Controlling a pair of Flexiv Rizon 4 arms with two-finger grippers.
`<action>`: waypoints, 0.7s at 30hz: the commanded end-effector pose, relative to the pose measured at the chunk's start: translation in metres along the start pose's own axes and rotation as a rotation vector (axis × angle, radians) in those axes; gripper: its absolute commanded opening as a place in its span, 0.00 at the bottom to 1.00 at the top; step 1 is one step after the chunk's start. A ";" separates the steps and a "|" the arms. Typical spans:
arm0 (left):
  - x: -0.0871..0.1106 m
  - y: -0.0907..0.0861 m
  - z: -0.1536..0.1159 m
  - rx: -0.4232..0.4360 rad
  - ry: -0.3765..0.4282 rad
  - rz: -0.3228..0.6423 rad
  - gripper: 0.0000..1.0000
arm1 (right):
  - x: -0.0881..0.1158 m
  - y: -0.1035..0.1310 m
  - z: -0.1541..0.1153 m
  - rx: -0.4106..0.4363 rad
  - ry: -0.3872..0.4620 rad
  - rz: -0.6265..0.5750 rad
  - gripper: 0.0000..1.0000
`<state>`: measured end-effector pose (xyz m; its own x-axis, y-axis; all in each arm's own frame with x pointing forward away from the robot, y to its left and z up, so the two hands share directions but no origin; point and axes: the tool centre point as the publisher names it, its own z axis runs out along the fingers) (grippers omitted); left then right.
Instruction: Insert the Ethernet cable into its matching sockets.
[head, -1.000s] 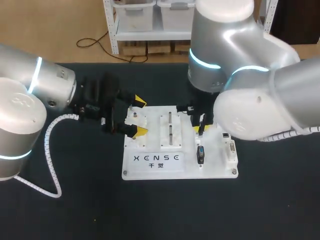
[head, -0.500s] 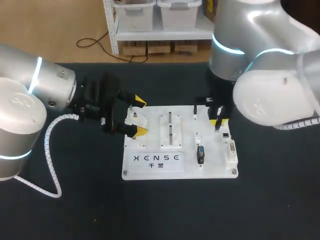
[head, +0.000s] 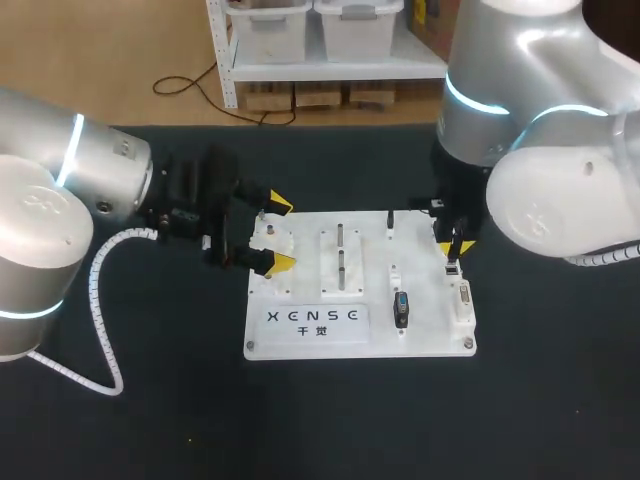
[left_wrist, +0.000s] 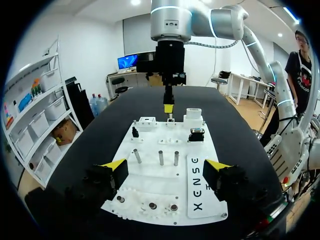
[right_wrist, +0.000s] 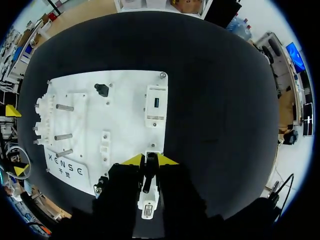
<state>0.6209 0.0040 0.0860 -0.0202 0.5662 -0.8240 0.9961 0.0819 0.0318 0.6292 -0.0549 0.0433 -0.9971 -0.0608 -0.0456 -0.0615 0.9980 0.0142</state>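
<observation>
Black table carries a white board.

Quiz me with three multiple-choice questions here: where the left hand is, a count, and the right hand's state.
1. The left hand is: A at the white board's left end; B over its right end; C off the table.
2. Upright metal pins on the board: A one; B three; C six.
3. The right hand is: A wide open; B shut on a dark plug; C out of view.
Answers: A, its open fingers straddle that end; B, three stand side by side; B, both yellow tips press the plug.
</observation>
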 end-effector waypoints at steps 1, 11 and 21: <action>0.001 0.001 0.001 0.001 -0.002 0.001 1.00 | 0.000 -0.001 0.003 0.003 0.000 -0.002 0.00; 0.001 0.001 0.001 0.001 -0.002 0.001 1.00 | 0.000 0.000 0.009 0.003 0.014 -0.011 0.00; 0.001 0.001 0.001 0.001 -0.002 0.001 1.00 | -0.002 -0.001 0.013 0.007 0.016 -0.020 0.00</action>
<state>0.6209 0.0040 0.0860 -0.0203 0.5662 -0.8240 0.9961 0.0819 0.0318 0.6312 -0.0561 0.0326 -0.9962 -0.0818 -0.0284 -0.0821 0.9966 0.0091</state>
